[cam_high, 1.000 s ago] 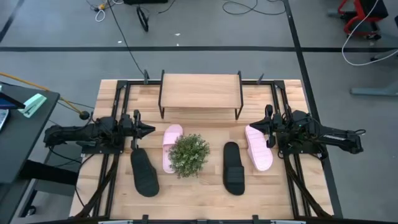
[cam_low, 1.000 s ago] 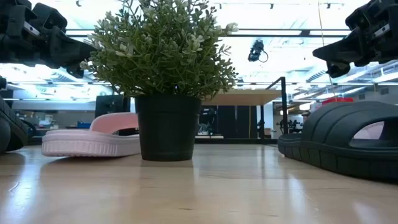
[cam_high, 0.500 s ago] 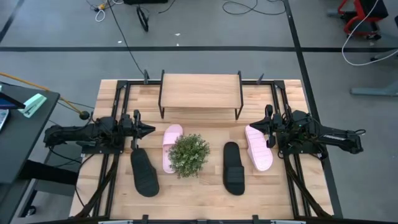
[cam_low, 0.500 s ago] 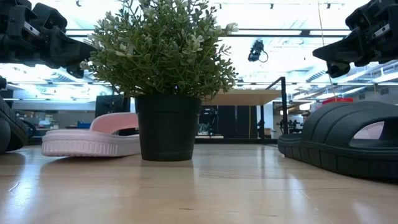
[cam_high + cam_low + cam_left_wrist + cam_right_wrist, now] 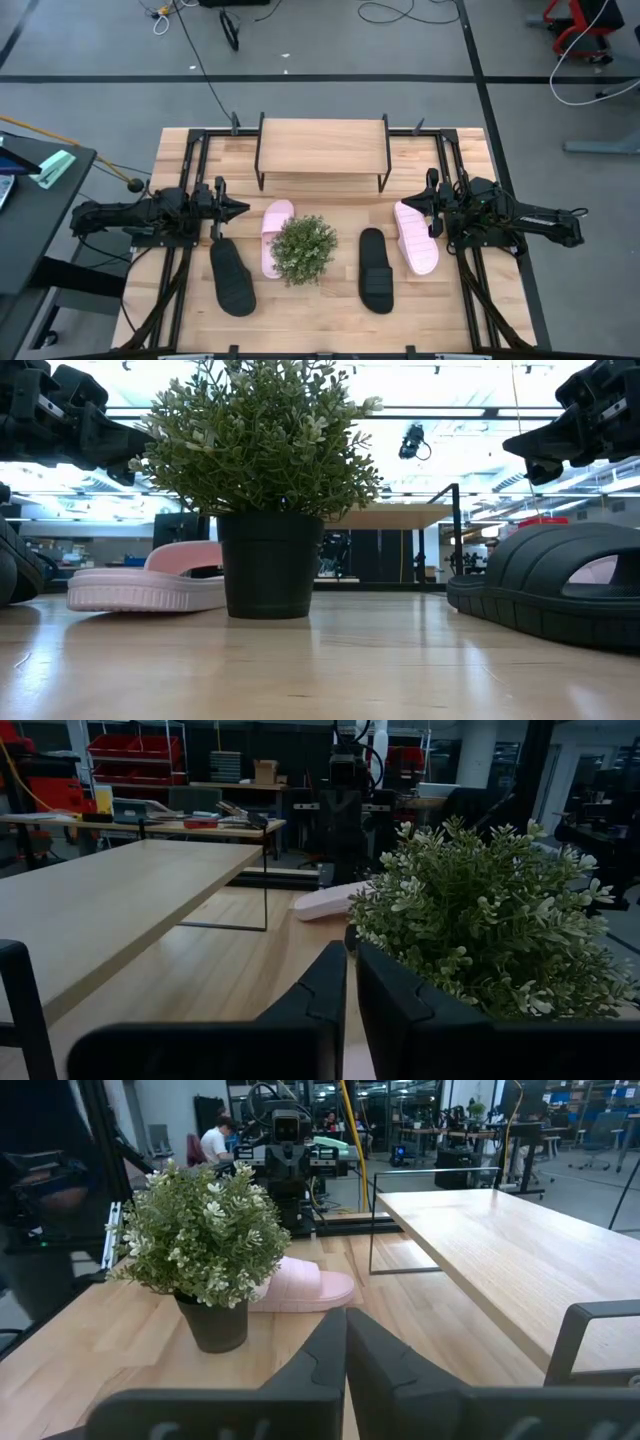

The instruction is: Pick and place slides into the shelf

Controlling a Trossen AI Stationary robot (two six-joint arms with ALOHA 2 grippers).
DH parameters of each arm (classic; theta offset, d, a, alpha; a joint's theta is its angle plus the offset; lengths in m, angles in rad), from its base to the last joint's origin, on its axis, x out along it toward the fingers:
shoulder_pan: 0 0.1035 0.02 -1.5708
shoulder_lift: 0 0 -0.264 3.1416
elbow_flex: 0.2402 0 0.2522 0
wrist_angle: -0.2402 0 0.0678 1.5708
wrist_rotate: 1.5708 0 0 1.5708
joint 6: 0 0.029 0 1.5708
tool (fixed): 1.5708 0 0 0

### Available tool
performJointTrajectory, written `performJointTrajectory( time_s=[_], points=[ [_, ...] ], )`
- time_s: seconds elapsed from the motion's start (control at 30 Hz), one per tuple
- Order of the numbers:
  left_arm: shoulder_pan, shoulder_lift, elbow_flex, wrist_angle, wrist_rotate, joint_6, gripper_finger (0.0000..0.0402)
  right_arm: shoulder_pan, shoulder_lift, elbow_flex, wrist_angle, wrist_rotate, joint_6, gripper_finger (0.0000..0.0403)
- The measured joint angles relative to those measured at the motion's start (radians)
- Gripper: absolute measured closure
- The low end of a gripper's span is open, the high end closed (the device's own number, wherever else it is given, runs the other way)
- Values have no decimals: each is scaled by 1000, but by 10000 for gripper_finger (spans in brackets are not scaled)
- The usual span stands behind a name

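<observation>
While untouched, slides [image 5: 275, 236] lie lengthwise toward shelf [image 5: 322, 147] | tools shut

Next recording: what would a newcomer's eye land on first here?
Probably the bushy potted plant standing mid-table, with four slides around it: a pink slide and a black slide on its left, another black slide and pink slide on its right. Behind them the shelf carries nothing, and the left gripper and right gripper hang shut at the table's sides.

A small potted plant [image 5: 302, 250] with green leaves in a dark pot [image 5: 265, 565] stands at the frame's centre; a dark desk [image 5: 35, 215] fills the left edge.
</observation>
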Motion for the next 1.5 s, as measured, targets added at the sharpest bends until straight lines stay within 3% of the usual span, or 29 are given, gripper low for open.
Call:
performJointTrajectory(
  time_s=[1.5],
  points=[
    [0,0,0,0,0,0,362,0,0,0,0,0,0,389]
  ],
)
